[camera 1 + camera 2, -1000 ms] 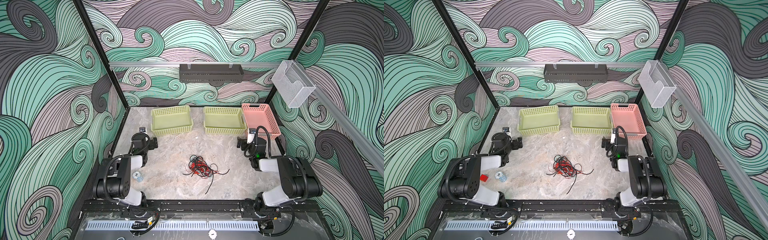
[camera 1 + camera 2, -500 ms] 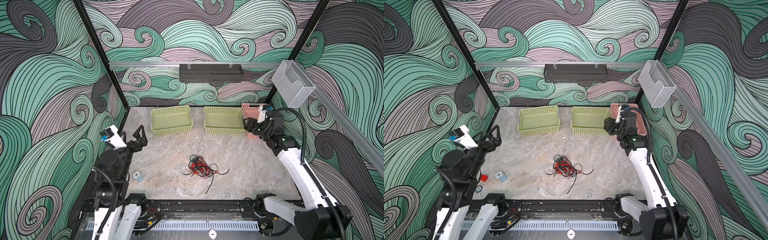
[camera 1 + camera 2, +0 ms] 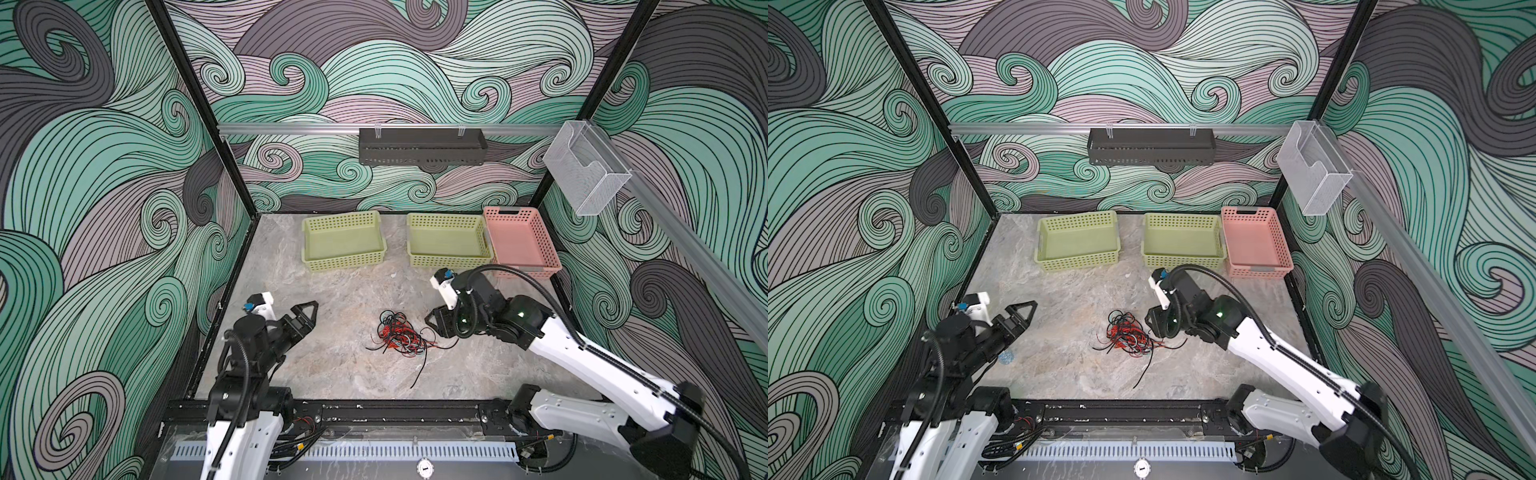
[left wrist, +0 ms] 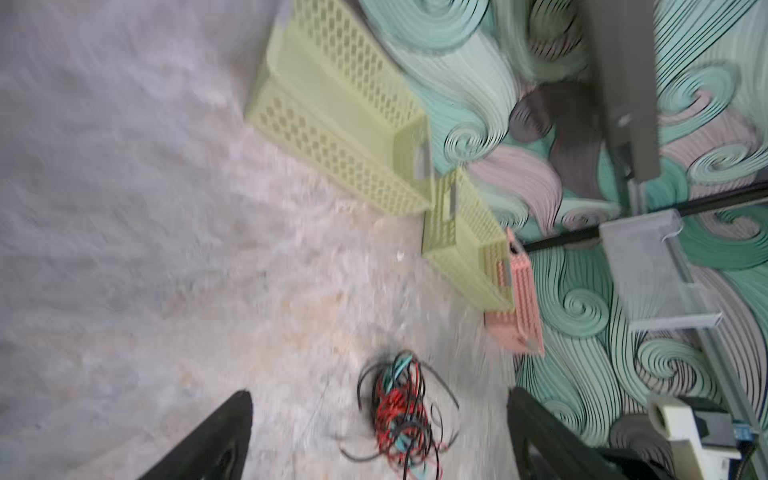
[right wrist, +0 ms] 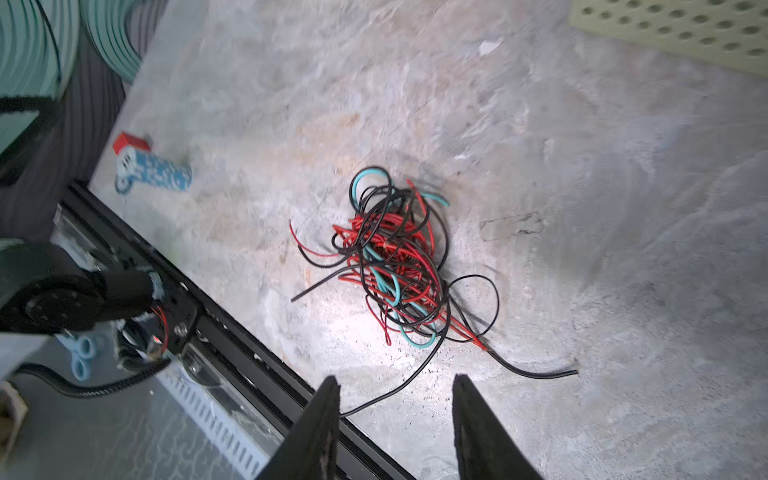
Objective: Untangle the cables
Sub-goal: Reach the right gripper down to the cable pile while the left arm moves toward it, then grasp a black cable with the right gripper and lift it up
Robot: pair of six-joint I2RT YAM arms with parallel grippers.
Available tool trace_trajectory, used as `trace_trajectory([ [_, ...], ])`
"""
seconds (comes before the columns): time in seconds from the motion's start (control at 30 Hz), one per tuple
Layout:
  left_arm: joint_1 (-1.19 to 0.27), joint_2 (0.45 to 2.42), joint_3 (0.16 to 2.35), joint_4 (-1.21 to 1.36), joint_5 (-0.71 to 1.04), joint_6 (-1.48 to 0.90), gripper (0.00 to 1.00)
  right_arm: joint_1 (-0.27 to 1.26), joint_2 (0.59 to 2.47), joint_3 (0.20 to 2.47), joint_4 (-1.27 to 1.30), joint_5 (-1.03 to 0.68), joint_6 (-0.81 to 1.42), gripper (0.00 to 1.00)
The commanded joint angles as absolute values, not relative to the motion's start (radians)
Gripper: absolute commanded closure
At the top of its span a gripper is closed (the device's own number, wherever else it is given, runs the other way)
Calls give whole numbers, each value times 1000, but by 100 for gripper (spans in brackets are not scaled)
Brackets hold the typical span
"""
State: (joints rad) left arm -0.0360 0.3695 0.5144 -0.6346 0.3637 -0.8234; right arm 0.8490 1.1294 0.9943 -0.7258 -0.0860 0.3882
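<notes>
In both top views the cables (image 3: 399,337) (image 3: 1127,337) lay tangled at centre frame. The left gripper (image 3: 306,318) hung spread, well to their left, and the right gripper (image 3: 431,323) was just right of them.

Left wrist view: the tangle (image 4: 401,419) sat at lower centre, between wide-set fingers (image 4: 224,436).

Right wrist view: the heap (image 5: 395,266) lay at centre, and the right gripper's jaws stood apart, empty.

The cables (image 5: 395,266), red, black and teal wires, one tangled heap (loose ends straying), mid-table, untouched
</notes>
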Motion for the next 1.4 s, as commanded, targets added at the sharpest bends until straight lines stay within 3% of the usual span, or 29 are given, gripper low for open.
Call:
trace_trajectory([
  [0.0,-59,460,462,-652,558,-841,8,911,1206,984,-691,-66,337,54],
  [0.23,-203,648,484,-552,380,-865,9,923,1387,968,-543,-108,291,46],
  [0.47,-357,840,555,-543,302,-900,10,924,1573,987,-437,-182,305,52],
  [0.63,-396,881,565,-564,267,-906,10,923,1618,1001,-436,-170,309,80],
  [0.77,-399,883,590,-567,251,-902,10,925,1543,1005,-454,-132,301,100],
  [1.0,-399,951,747,-632,204,-838,10,926,1328,1085,-542,-29,291,100],
  [1.37,-399,983,783,-639,205,-826,10,939,1308,1413,-690,-1,189,100],
])
